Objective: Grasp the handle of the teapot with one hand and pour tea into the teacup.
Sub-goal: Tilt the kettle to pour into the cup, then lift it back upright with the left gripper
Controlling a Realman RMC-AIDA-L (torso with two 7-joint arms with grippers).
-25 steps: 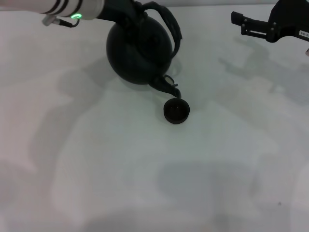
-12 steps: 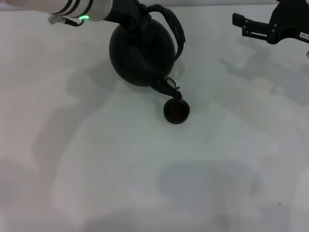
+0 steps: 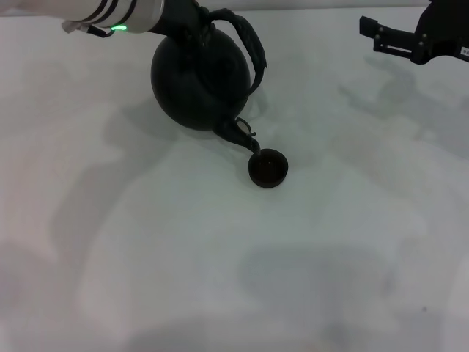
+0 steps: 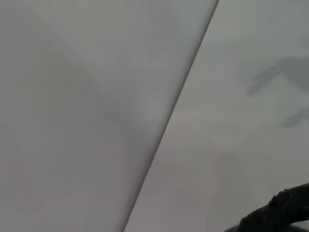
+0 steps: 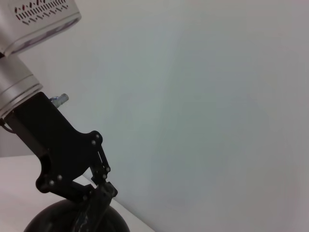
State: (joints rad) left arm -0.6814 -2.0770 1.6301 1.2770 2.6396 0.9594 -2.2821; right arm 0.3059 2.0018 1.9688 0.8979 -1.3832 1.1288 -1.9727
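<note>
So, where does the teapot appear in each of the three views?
Head view: the teapot sits upper centre-left, tilted, spout toward the teacup.
Left wrist view: only a piece of the handle shows, at the lower right corner.
Right wrist view: its rounded top shows at the bottom left, under the left gripper.
Shared landmark: the handle.

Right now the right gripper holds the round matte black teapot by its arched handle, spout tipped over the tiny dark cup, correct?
Not quite: the left gripper holds the round matte black teapot by its arched handle, as the head view shows. The spout is tipped at the tiny dark cup.
</note>
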